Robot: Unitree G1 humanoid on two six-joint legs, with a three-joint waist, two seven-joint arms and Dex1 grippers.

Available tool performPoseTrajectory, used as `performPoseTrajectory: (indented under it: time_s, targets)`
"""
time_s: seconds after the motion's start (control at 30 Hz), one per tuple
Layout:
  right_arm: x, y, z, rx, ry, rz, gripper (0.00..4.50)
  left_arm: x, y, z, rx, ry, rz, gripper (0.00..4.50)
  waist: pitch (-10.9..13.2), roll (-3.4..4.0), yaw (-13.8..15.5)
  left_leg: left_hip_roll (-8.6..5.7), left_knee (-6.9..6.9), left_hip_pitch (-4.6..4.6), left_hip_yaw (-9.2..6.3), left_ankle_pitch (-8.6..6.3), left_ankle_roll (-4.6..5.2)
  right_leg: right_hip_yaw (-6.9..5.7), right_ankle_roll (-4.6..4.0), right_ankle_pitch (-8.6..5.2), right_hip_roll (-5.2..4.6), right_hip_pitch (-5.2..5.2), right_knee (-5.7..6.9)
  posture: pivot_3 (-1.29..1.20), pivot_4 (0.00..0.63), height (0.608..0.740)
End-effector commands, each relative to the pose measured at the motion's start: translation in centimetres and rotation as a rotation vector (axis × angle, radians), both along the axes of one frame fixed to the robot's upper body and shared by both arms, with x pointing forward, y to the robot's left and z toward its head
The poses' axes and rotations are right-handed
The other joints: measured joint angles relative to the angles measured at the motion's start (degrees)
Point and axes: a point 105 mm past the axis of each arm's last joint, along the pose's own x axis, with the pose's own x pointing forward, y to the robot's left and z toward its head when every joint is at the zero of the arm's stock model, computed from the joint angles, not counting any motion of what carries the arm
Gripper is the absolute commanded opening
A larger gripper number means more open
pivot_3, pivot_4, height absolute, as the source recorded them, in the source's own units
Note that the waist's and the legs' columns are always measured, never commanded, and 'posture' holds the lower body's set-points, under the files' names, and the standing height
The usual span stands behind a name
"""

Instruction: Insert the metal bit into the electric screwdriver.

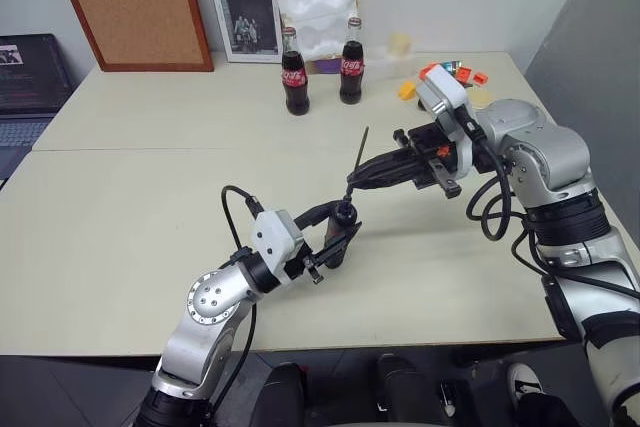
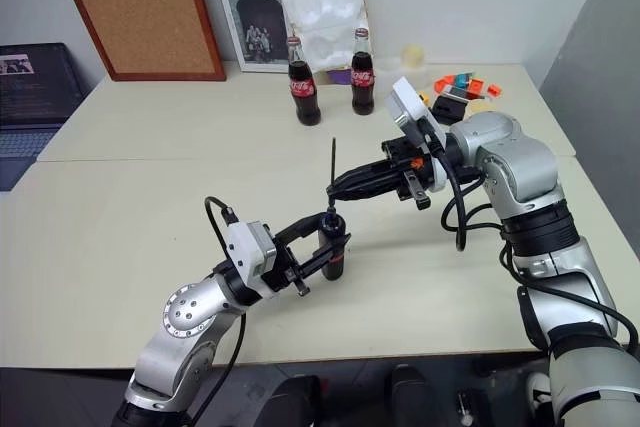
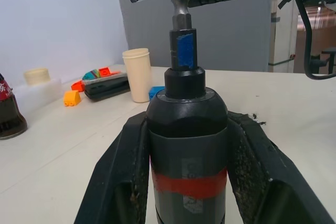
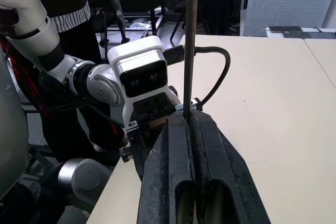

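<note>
Near the middle of the pale surface (image 1: pixel 140 197), the left hand (image 1: pixel 335 234) is clamped on the electric screwdriver (image 1: pixel 339 232), holding it upright a little above the surface. From the left wrist view, the two black fingers (image 3: pixel 123 177) press against either side of the barrel at the red band, and the tapered tip points up.

Directly above that tip, the metal bit (image 1: pixel 359 154) stands almost upright, leaning slightly. The right hand (image 1: pixel 357 182) reaches in from the right with its fingers pressed together on the rod near its lower end, so most of the rod sticks up above the fingers. The right wrist view looks along the closed fingers with the rod pinched between them.

Toward the back of the surface stand two cola bottles (image 1: pixel 295 74), and to their right some small orange and yellow bits and pieces (image 1: pixel 450 75), well apart from the work.

As I read it, both pieces are picked up and lined up, the bit's lower end sitting right at the screwdriver's tip. Whether it has entered the socket I cannot tell. What looks left is pushing it home and letting go.
</note>
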Motion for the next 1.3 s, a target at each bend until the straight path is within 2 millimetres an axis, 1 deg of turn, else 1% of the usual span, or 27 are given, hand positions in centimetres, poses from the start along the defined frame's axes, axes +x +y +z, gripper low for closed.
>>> performPoseTrajectory:
  time_s: [0.03, 0.27, 0.4, 0.53, 0.8, 0.97, 1.3]
  targets:
    - [-0.4, 0.0, -0.8, -0.04, -0.003, 0.031, 0.02, 0.1, 0.3, -0.2, 0.029, -0.003, 0.011, 1.67, 0.0, 0.0, 0.0, 0.0, 0.0, 0.0, 0.0, 0.0, 0.0, 0.0, 0.0, 0.0, 0.0, 0.0, 0.0, 0.0, 0.15, 0.74]
    - [-0.1, 0.3, 0.5, 0.0, -0.001, 0.021, 0.02, 0.2, 0.3, -0.2, 0.027, -0.002, 0.012, 1.67, 0.0, 0.0, -0.02, 0.0, 0.0, 0.0, 0.0, 0.0, 0.0, 0.0, 0.0, 0.0, 0.0, 0.0, 0.0, 0.0, 0.15, 0.74]
    - [-0.1, 0.4, 1.0, 0.009, 0.0, 0.025, 0.02, 0.2, 0.3, -0.2, 0.026, -0.002, 0.012, 1.67, 0.0, 0.0, -0.02, 0.0, 0.0, -0.01, 0.0, 0.0, 0.0, 0.0, 0.0, 0.0, 0.0, -0.01, 0.0, 0.0, 0.15, 0.74]
    - [-0.3, 0.4, 0.9, 0.008, 0.003, 0.032, 0.02, 0.2, 0.3, -0.2, 0.025, -0.001, 0.011, 1.67, 0.0, 0.0, -0.02, 0.0, 0.0, -0.01, 0.0, 0.0, 0.0, 0.0, 0.0, 0.0, 0.0, -0.01, -0.01, 0.0, 0.15, 0.74]
    - [-0.8, -0.1, 0.2, -0.03, -0.028, 0.07, 0.02, 0.1, 0.5, -0.2, 0.027, 0.002, 0.004, 1.67, 0.0, 0.0, -0.02, 0.0, -0.01, -0.02, 0.0, 0.0, 0.0, 0.0, -0.01, 0.0, 0.0, -0.02, -0.01, 0.0, 0.15, 0.74]
    - [-0.8, -0.2, 0.1, -0.045, -0.053, 0.09, 0.02, -0.4, 0.5, -0.2, 0.028, 0.009, -0.033, 1.67, 0.0, 0.0, -0.03, 0.0, -0.02, -0.01, 0.0, 0.0, 0.0, -0.01, -0.02, -0.01, 0.0, -0.03, -0.01, 0.0, 0.15, 0.74]
    - [-1.5, -0.1, 0.5, -0.031, -0.064, 0.131, 0.02, -0.8, 0.8, 0.0, 0.04, 0.0, -0.078, 1.67, 0.0, 0.0, -0.05, 0.01, -0.03, -0.02, 0.01, 0.0, 0.0, -0.01, -0.03, -0.02, 0.0, -0.04, -0.02, 0.0, 0.15, 0.74]
